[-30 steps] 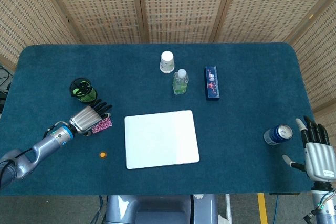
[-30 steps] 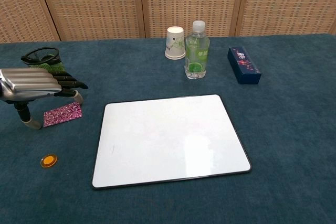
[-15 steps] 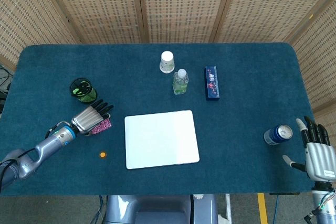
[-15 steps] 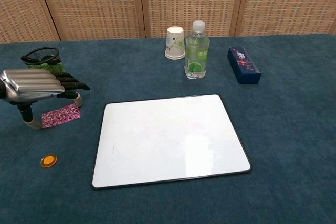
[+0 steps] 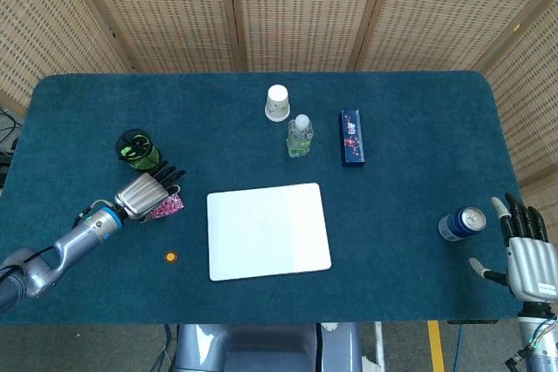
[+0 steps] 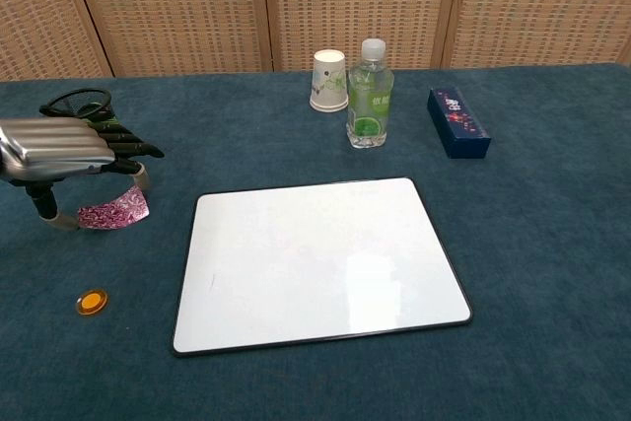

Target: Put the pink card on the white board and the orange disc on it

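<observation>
The pink patterned card (image 6: 113, 212) is left of the white board (image 6: 315, 261), bowed and raised off the cloth. My left hand (image 6: 69, 150) is over it and pinches it between the thumb below and the fingers above. The head view shows that left hand (image 5: 144, 193) covering part of the pink card (image 5: 168, 206), just left of the white board (image 5: 268, 231). The orange disc (image 5: 171, 257) lies alone on the cloth in front of the hand, as the orange disc (image 6: 92, 301) in the chest view. My right hand (image 5: 526, 254) stands open at the table's right front corner.
A green-filled pen holder (image 5: 138, 151) stands just behind the left hand. A paper cup (image 5: 277, 103), a small bottle (image 5: 300, 136) and a dark blue box (image 5: 352, 137) sit behind the board. A drink can (image 5: 460, 224) stands close to the right hand.
My left hand has closed on the pink card and lifted it; the card lay flat before and now bows upward. The disc, the board and the right hand have not moved.
</observation>
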`<state>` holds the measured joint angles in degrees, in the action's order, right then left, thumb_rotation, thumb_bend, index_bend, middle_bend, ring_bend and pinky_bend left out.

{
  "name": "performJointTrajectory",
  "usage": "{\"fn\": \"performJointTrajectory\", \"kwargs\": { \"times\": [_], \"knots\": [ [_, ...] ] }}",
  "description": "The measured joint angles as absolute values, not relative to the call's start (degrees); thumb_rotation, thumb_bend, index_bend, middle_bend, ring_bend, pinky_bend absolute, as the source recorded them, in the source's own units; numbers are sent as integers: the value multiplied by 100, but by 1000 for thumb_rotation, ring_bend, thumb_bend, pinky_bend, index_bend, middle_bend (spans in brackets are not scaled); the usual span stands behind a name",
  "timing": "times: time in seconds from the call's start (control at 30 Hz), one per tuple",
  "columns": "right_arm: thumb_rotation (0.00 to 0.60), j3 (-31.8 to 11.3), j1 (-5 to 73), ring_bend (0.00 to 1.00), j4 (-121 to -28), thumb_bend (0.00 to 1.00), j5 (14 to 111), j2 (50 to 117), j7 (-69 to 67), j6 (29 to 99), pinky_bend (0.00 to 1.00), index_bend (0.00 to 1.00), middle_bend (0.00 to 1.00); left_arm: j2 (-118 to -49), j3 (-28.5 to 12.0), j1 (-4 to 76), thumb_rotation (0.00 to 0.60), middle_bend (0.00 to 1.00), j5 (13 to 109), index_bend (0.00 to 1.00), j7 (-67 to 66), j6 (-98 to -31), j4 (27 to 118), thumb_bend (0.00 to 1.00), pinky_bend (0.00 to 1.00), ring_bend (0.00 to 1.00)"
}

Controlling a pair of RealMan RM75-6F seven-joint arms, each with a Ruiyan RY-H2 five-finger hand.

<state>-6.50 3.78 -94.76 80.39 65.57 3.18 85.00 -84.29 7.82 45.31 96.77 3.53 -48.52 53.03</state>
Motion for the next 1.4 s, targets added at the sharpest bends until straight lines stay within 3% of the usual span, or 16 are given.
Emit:
{"fn": "performJointTrajectory", "kwargs": {
  "times": [0.97,1.4],
  "knots": [
    [600,-643,374,0,-9510,0,8037,6517,181,8457,0,53,0,-7819,324,4659,600,0,9255,443,-718,-4917,6710,246,0,0],
    [600,-639,370,0,-9515,0,8028,6469,21,8414,0,54,0,-8207,-139,5038,600,0,8820,443,-1767,-4543,7472,247,0,0]
  ]
}}
